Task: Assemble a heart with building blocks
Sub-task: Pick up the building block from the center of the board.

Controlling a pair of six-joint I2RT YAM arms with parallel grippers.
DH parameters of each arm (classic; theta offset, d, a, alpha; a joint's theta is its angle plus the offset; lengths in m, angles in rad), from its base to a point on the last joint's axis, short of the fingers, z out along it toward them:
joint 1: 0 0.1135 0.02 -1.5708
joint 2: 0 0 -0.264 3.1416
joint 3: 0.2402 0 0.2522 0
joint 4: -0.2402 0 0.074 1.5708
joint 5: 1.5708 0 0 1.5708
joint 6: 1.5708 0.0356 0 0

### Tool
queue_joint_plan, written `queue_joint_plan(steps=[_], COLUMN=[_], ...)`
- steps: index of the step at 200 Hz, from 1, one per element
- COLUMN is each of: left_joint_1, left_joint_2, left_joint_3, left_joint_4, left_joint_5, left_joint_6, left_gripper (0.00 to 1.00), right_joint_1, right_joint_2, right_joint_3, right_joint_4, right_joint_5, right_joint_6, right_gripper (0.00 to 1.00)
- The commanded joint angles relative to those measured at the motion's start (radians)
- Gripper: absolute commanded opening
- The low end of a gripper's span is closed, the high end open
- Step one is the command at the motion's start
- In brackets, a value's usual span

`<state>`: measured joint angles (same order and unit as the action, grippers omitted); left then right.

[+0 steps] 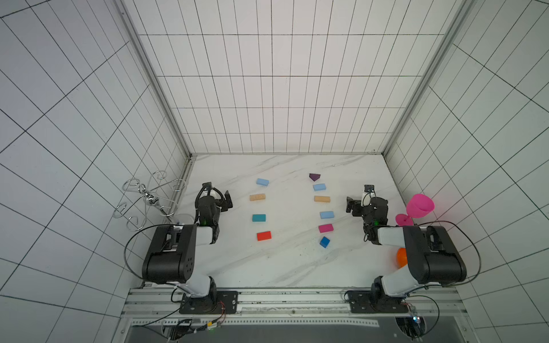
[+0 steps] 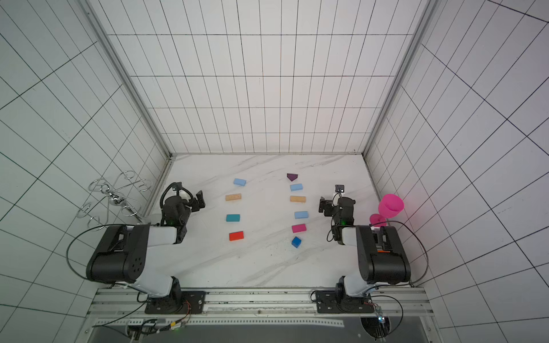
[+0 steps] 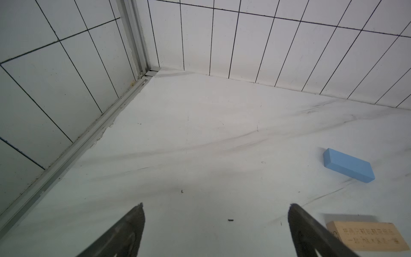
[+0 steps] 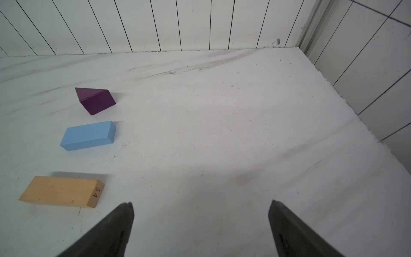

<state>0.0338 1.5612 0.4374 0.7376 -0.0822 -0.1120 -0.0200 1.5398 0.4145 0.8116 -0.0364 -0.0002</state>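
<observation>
The building blocks lie apart in two columns on the marble table; no heart shows. The left column holds a light blue brick (image 1: 262, 182), a tan one (image 1: 257, 197), a teal one (image 1: 259, 218) and a red one (image 1: 264, 235). On the right lie a purple wedge (image 1: 314, 177), light blue (image 1: 319, 187), tan (image 1: 322, 199), light blue (image 1: 326, 214) and pink (image 1: 326, 228) bricks and a blue cube (image 1: 325, 242). My left gripper (image 3: 216, 211) stands open and empty left of the tan brick (image 3: 367, 238). My right gripper (image 4: 201, 209) is open and empty, right of the tan brick (image 4: 60, 191).
A pink goblet (image 1: 419, 208) leans at the table's right edge, with an orange bowl (image 1: 401, 257) half hidden under the right arm. A wire rack (image 1: 148, 199) stands off the left edge. Tiled walls close in the back and both sides.
</observation>
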Motion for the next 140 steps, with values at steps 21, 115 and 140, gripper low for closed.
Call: queue_joint_plan(steps=[21,115,140], left_joint_1=[-0.001,-0.001,0.001], left_joint_2=[0.008,0.017,0.017], left_joint_3=[0.011,0.005,0.016], left_joint_4=[0.046,0.072,0.05], left_joint_5=[-0.008,-0.008,-0.004], left_joint_6=[0.009,0.011,0.011], left_gripper=[0.99,0.99,0.99], right_joint_1=[-0.009,-0.009,-0.009], right_joint_2=[0.002,0.002,0.01], right_joint_3=[0.017,0.017,0.035], right_joint_4=[0.004,0.005,-0.019], right_joint_5=[-0.003,-0.003,-0.002], right_joint_6=[0.006,0.007,0.008], right_gripper=[0.99,0.99,0.99])
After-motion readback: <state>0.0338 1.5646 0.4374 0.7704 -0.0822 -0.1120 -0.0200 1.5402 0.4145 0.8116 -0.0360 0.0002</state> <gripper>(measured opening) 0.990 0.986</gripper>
